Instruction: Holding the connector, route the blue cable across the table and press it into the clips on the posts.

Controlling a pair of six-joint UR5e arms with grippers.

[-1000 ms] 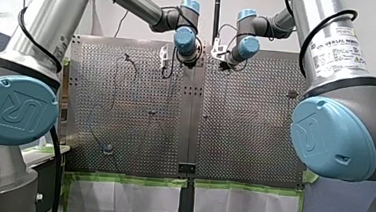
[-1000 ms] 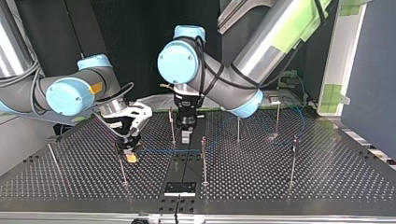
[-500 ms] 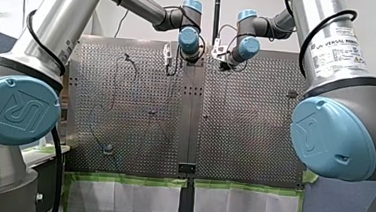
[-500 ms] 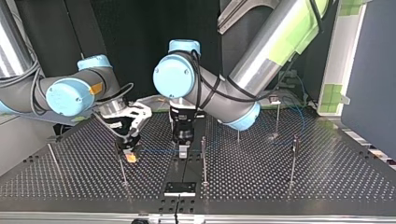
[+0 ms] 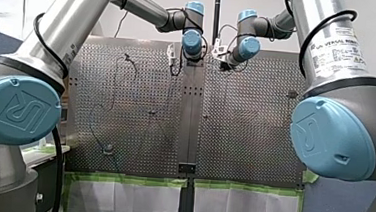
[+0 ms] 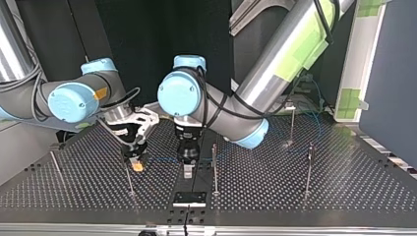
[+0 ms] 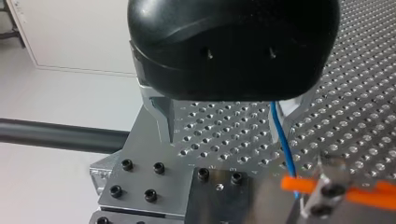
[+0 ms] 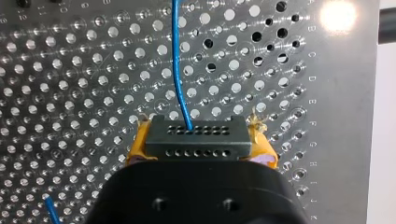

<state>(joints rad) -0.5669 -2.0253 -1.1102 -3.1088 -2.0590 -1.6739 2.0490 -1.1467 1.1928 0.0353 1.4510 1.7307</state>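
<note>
In the right wrist view my right gripper (image 8: 201,127) has its yellow pads shut on a dark grey connector (image 8: 196,144). The blue cable (image 8: 176,70) leaves the connector and runs ahead over the perforated table. In the top view that gripper (image 6: 136,162) hangs beside a thin post (image 6: 130,179). The cable (image 6: 162,159) stretches from it toward my left gripper (image 6: 188,167). In the left wrist view my left gripper (image 7: 229,130) is open. The cable (image 7: 282,140) passes between its metal fingers, close to one finger (image 7: 164,116)'s opposite, and down to an orange clip (image 7: 303,184).
Several thin posts stand on the table, among them one (image 6: 215,167) just beside my left gripper and others (image 6: 309,167) at the top view's right. A black plate (image 6: 189,198) lies at the near edge. Loose cable curls at the front view's left (image 5: 114,86).
My left arm has swung toward the top view's near edge, and its gripper has come down beside the middle post. My right gripper has held still with the connector.
</note>
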